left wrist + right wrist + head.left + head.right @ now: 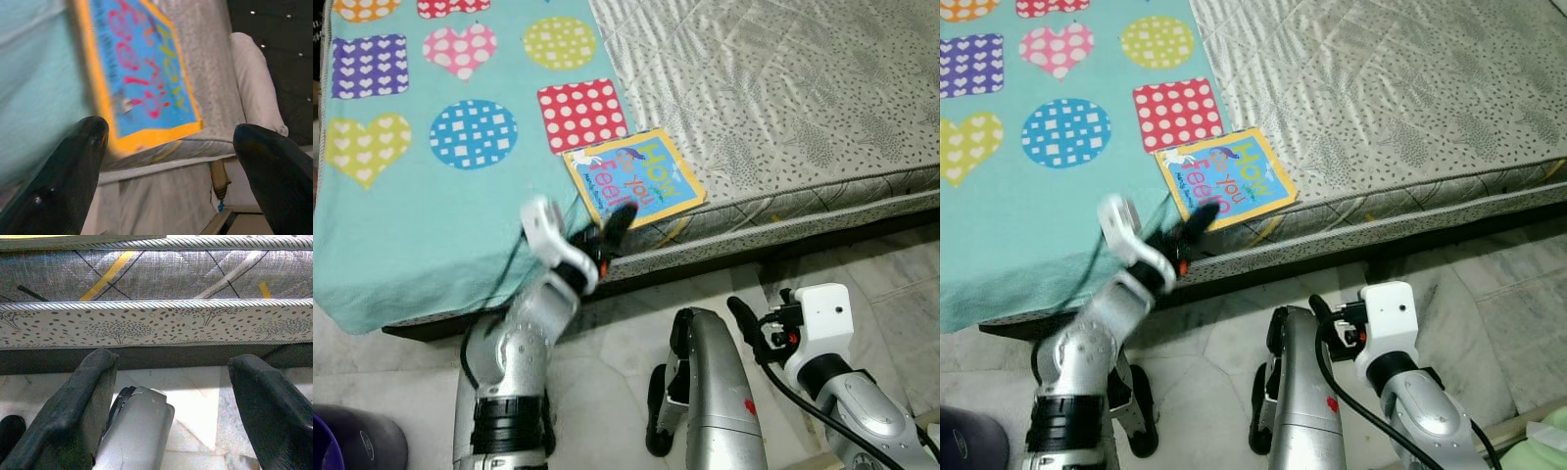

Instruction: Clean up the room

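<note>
One thin yellow-bordered blue picture book (634, 178) lay at the mattress's (783, 108) near edge, long axis slanting far-right, just beyond the open, empty left tool (168, 142); right tool (168, 382) open, lower, farther.

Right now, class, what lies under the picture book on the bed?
The book rests partly on the teal blanket and partly on the grey patterned mattress. Anything beneath its cover is hidden.

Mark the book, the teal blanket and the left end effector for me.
book (633, 178), left eye view, middle of its blue cover
teal blanket (431, 211), left eye view, plain part below the shapes
left end effector (168, 142), left wrist view, midway between its open fingertips
</note>
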Robot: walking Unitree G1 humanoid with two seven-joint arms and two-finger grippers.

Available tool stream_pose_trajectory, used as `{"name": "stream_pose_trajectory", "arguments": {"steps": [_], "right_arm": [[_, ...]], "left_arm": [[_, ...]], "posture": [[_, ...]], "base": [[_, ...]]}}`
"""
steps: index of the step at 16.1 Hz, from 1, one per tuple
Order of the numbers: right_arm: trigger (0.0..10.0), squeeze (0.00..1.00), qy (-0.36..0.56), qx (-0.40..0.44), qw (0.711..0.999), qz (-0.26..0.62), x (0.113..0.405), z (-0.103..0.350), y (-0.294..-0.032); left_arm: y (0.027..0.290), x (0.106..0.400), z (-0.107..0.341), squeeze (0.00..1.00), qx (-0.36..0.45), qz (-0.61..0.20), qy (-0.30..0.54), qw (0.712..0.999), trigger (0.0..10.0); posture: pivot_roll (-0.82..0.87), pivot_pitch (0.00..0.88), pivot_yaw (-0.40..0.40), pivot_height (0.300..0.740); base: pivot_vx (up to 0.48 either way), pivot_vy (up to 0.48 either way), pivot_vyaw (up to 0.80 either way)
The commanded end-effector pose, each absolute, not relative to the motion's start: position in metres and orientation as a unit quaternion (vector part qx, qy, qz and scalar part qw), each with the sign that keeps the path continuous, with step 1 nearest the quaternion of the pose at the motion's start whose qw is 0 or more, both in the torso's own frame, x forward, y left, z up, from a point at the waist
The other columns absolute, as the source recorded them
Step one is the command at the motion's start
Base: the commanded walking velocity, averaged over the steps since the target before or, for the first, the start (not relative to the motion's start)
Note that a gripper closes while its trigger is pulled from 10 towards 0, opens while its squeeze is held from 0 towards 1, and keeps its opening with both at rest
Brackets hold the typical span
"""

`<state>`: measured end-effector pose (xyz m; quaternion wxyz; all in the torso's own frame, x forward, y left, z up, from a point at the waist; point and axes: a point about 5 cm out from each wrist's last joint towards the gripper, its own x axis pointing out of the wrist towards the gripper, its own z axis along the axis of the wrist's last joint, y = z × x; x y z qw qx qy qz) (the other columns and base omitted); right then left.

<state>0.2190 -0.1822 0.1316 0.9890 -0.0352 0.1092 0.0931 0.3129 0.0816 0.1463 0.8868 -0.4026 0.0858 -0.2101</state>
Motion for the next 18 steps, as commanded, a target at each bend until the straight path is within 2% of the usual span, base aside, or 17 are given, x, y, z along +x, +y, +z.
{"name": "stream_pose_trajectory", "arguments": {"steps": [1,5,11,13,16,18], "right_arm": [[10.0,0.0,0.126,-0.036,0.988,0.083,0.215,0.125,-0.187],[10.0,0.0,0.126,-0.038,0.988,0.08,0.214,0.126,-0.188],[10.0,0.0,0.128,-0.039,0.988,0.08,0.213,0.125,-0.189],[10.0,0.0,0.129,-0.038,0.988,0.082,0.213,0.124,-0.188],[10.0,0.0,0.128,-0.039,0.987,0.084,0.214,0.124,-0.188],[10.0,0.0,0.128,-0.041,0.987,0.083,0.214,0.124,-0.188]], "left_arm": [[0.079,0.308,0.132,0.0,-0.423,-0.208,0.11,0.875,10.0],[0.095,0.316,0.12,0.0,-0.423,-0.182,0.118,0.88,10.0],[0.11,0.337,0.135,0.0,-0.418,-0.178,0.088,0.886,10.0],[0.1,0.333,0.132,0.0,-0.421,-0.185,0.098,0.883,10.0],[0.079,0.314,0.11,0.0,-0.423,-0.197,0.145,0.872,10.0],[0.06,0.298,0.114,0.0,-0.431,-0.228,0.154,0.859,10.0]], "posture": [[-0.22,0.368,-0.099,0.517],[-0.23,0.376,-0.101,0.517],[-0.23,0.376,-0.105,0.517],[-0.22,0.372,-0.106,0.517],[-0.22,0.369,-0.106,0.517],[-0.22,0.367,-0.106,0.517]], "base": [[0.0,0.0,0.0],[0.0,0.0,0.0],[0.0,0.0,0.0],[0.0,0.0,0.0],[0.0,0.0,0.0],[0.0,0.0,0.0]]}}
